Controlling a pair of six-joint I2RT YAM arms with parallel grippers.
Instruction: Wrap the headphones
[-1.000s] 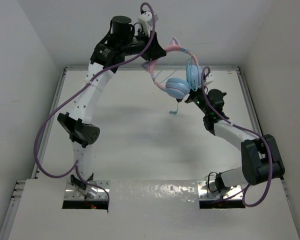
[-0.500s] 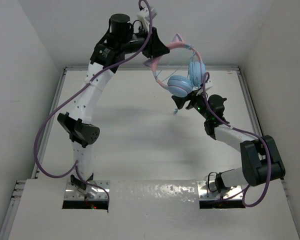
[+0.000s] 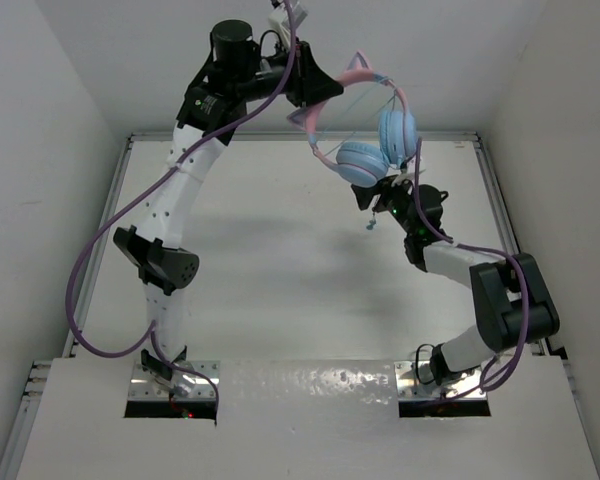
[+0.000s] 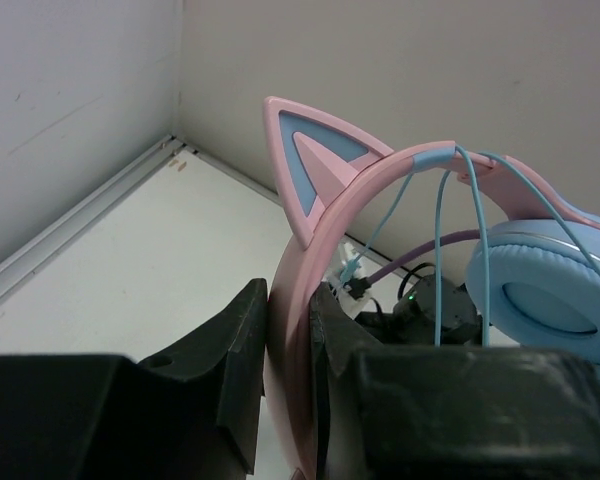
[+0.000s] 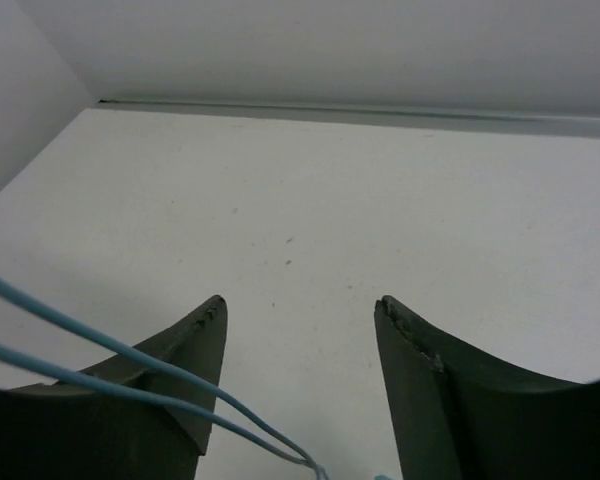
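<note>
The right gripper [image 5: 300,305] is spread wide, clamping nothing; the teal cable [image 5: 120,348] is draped over one finger. Above it, toward 1 o'clock over the table [image 3: 260,270], the headphones [image 3: 362,160] are suspended: pink cat-ear headband, light blue cups. The headband is pinched by the closed left gripper [image 4: 292,305]. The table is bounded by walls [image 3: 60,100] at 9, 12 and 3 o'clock.

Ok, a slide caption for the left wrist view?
Left hand grips the headphones by the pink headband, teal cable draped over it, blue ear cup at right.
</note>
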